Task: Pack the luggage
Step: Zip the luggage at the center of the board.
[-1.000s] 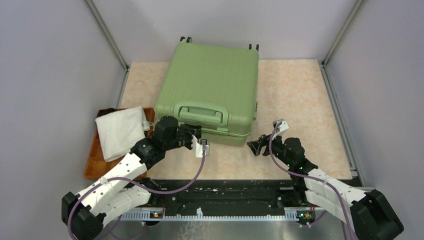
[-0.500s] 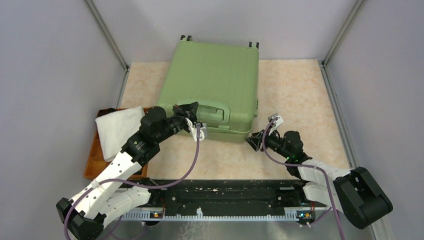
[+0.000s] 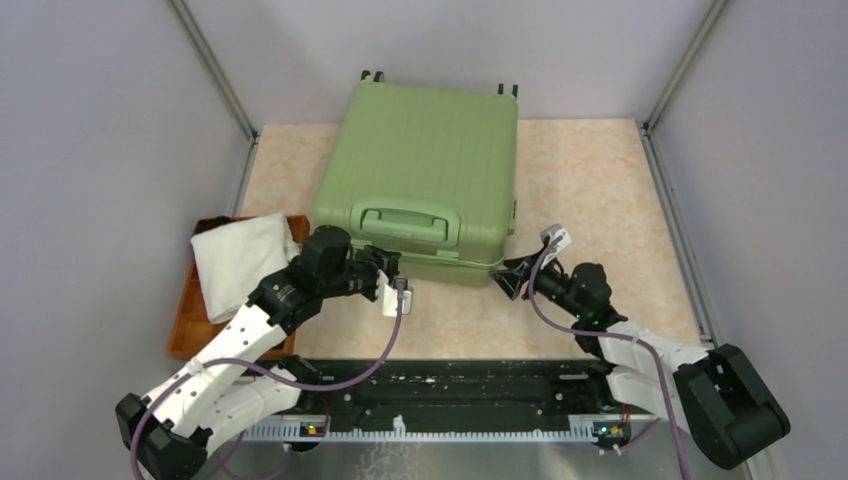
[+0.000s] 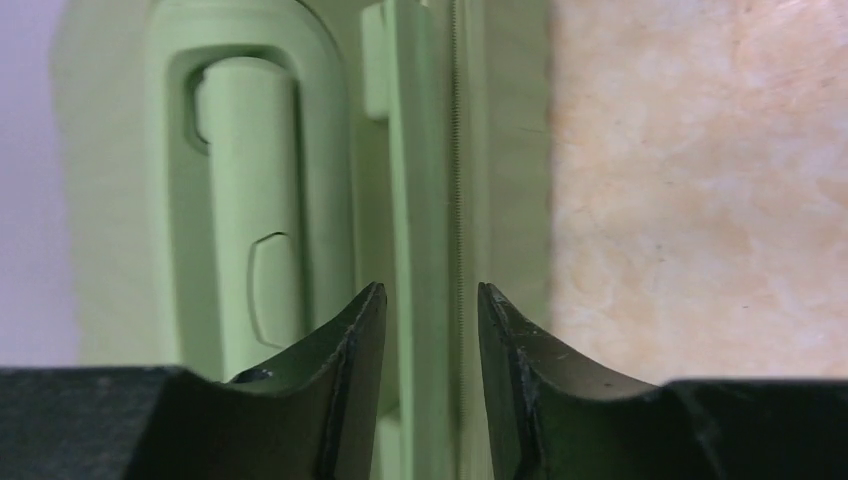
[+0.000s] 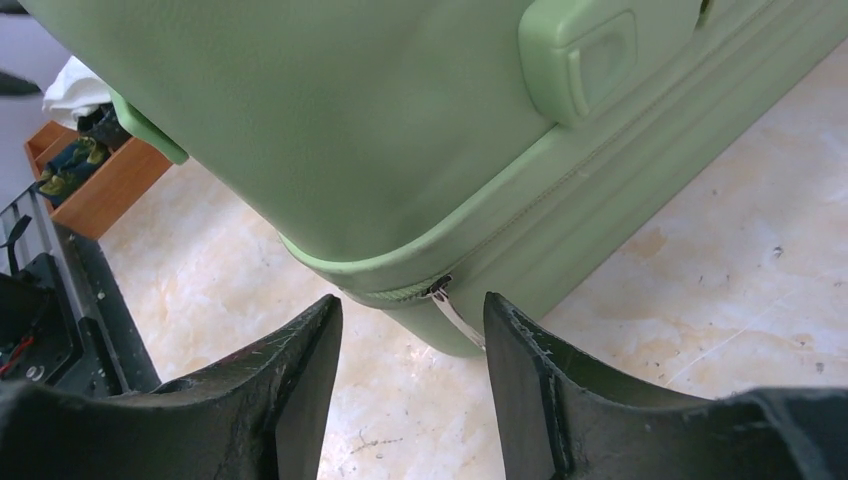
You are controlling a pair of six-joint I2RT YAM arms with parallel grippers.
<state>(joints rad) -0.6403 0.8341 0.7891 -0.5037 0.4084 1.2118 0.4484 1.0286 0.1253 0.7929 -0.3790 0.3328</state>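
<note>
The luggage (image 3: 420, 165) is a light-green ribbed suitcase that lies closed on the table, handle (image 3: 405, 222) facing me. My left gripper (image 3: 390, 264) is at its front edge below the handle, jaws open. In the left wrist view the left gripper (image 4: 432, 300) straddles the suitcase's zip seam (image 4: 455, 200) with gaps on both sides, the handle (image 4: 245, 190) to the left. My right gripper (image 3: 508, 276) sits at the front right corner, open. In the right wrist view the silver zip pull (image 5: 455, 315) hangs between the fingers of the right gripper (image 5: 413, 310), close to the right one and ungripped.
An orange tray (image 3: 185, 325) at the left holds a folded white cloth (image 3: 240, 262); in the right wrist view the tray (image 5: 100, 185) also holds dark items. Metal frame posts and grey walls bound the beige table (image 3: 600, 200). A black rail runs along the near edge.
The left gripper has dropped from the handle to the front seam and its jaws have opened. The right gripper has edged closer to the front right corner.
</note>
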